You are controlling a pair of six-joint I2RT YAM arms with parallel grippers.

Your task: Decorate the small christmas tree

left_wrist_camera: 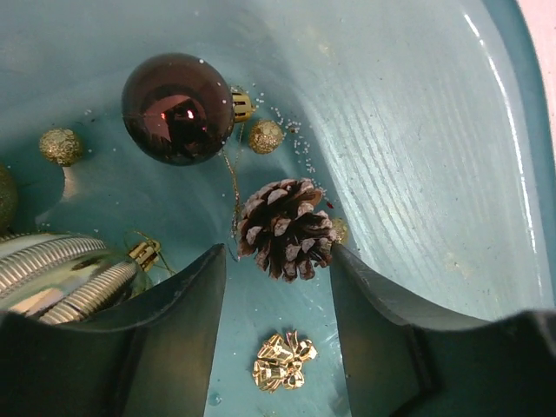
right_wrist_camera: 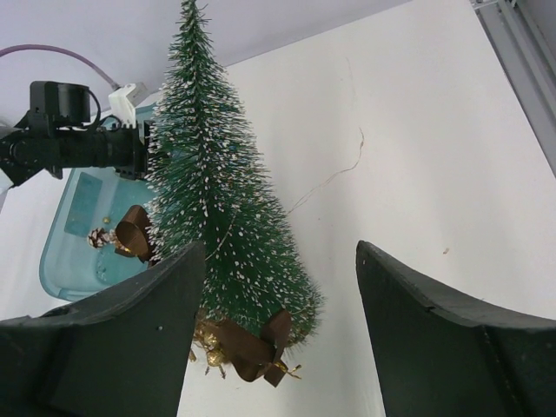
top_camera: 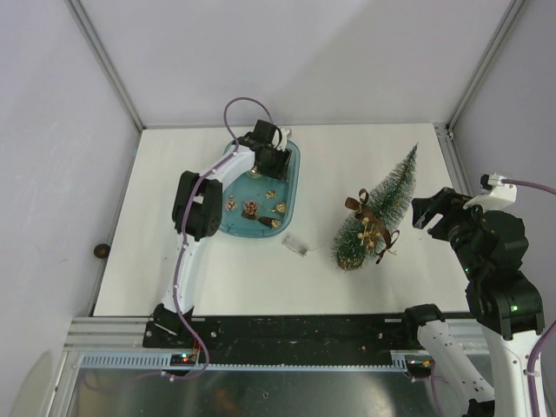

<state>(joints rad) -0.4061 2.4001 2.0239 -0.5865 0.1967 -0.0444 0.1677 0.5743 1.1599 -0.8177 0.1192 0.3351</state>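
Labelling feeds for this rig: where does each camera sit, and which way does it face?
Top external: above, behind the bases, looking down on the table; both arms show.
Left wrist: on the left arm, looking down into the teal tray at a pinecone; left gripper shows.
Right wrist: on the right arm, facing the small christmas tree across the table; right gripper shows.
Shared: top and right wrist both show tree, tray, left arm.

Dark green small christmas tree with frosty white tips, brown ribbon bows on it, white counter, teal tray, glossy maroon bauble, brown pale-edged pinecone, gold glitter balls, shiny gold bow, ribbed silvery-gold ornament
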